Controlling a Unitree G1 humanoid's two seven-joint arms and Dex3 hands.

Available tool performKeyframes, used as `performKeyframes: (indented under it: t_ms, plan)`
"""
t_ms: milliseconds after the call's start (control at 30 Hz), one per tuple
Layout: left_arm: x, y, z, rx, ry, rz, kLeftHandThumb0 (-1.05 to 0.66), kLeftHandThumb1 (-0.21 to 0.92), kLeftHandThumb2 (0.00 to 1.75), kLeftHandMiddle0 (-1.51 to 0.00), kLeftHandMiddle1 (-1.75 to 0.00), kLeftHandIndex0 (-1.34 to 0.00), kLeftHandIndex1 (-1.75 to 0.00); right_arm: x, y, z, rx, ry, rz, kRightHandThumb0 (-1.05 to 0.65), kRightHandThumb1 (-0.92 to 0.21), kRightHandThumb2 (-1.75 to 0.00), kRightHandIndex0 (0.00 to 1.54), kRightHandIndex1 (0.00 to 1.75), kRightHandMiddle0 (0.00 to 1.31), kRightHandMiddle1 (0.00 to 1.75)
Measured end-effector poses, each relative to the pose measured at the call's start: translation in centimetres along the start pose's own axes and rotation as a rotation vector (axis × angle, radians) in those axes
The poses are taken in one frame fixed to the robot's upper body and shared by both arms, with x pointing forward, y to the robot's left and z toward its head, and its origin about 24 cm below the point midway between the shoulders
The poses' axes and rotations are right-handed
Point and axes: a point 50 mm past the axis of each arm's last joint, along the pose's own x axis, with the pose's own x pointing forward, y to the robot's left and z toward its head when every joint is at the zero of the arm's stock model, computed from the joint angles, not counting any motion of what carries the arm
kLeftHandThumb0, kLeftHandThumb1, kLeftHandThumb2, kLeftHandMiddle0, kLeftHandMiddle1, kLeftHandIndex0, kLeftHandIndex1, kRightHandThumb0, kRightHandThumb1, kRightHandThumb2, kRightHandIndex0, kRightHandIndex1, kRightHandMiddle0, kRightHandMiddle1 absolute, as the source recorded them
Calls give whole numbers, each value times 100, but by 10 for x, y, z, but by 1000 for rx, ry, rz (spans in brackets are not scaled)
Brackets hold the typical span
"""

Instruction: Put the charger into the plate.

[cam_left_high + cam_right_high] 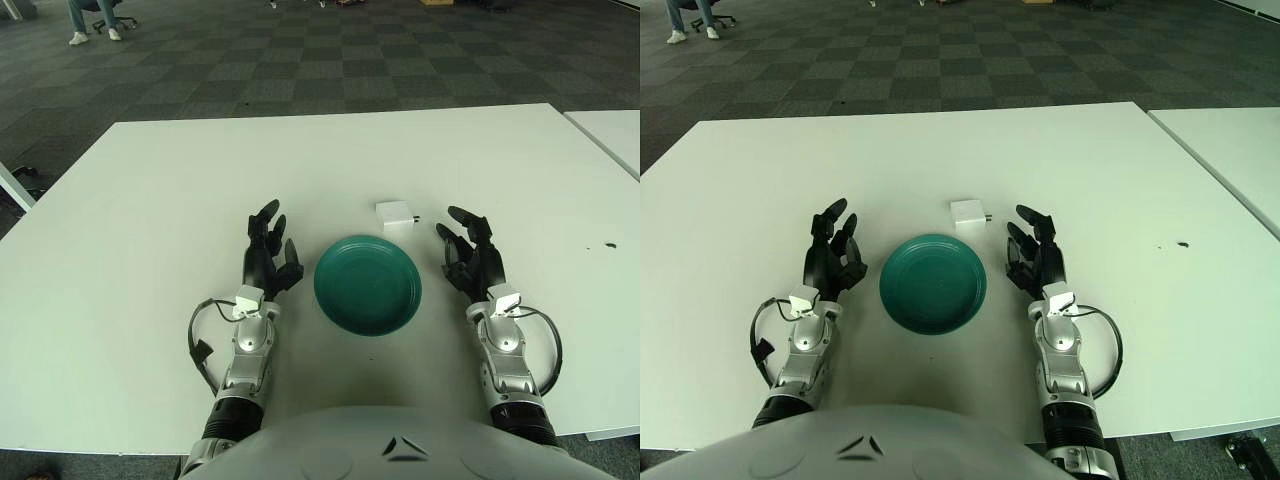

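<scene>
Charger not yet grasped; both hands spread, empty, flanking the plate.

Left to right: left hand (268, 258) just left of the teal plate (367, 284); charger (394, 216) just beyond the plate's far-right rim; right hand (474, 255) nearest it, fingers apart. Risk: the small, smooth block could slip from a three-finger pinch, or a reach could nudge the plate. White table (150, 200), second table at right, dark checkered carpet beyond.
</scene>
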Motion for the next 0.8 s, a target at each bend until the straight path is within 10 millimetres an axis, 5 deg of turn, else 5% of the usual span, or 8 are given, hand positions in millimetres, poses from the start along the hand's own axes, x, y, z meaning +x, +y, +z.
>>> performKeyframes:
  t_ms: [267,500,800]
  plan:
    - [0,0,0,0,-1,4,-89,92,101,-40,-2,-2,-84,11,-19,5,-72,36,-42,-78,-92,-66,39,0,0,75]
    - [3,-3,-1,3,-1,-4,-89,92,102,-44,-3,-9,-88,49,-14,49,-216,-151,-98,-73,-92,-59,34,0,0,68]
    - [5,-7,2,-2,-19,-14,-89,92,105,-44,-3,-9,-87,102,9,94,-650,-447,-114,-76,-92,-56,34,1,0,69]
